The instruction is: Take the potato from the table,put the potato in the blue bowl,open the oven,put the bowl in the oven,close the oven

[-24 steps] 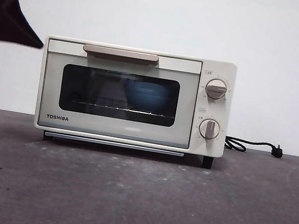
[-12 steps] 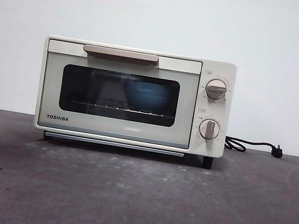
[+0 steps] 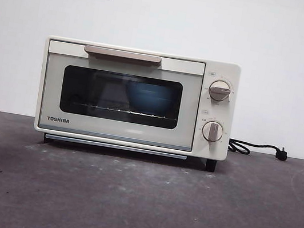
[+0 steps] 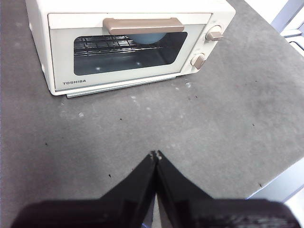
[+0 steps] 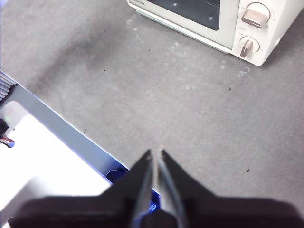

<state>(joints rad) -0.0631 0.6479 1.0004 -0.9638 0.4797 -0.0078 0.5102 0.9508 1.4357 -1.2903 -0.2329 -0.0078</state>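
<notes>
In the front view, the oven [image 3: 137, 99] is being shown at the centre of the frame, standing on the surface [image 3: 137, 204] with its door shut. The blue bowl [image 3: 149, 97] is being seen through the dark glass, resting on the wire rack [image 3: 118, 110] in the right half of the window; the potato cannot be made out. No arm is being shown in this view.

The left end effector [image 4: 156, 156] is being held above bare surface, well apart from the oven's front, its jaws pressed together and nothing pinched. The right end effector [image 5: 155, 153] is being held over the surface near its edge, well apart from the oven's knob corner, jaws likewise pressed nearly together and empty.
</notes>
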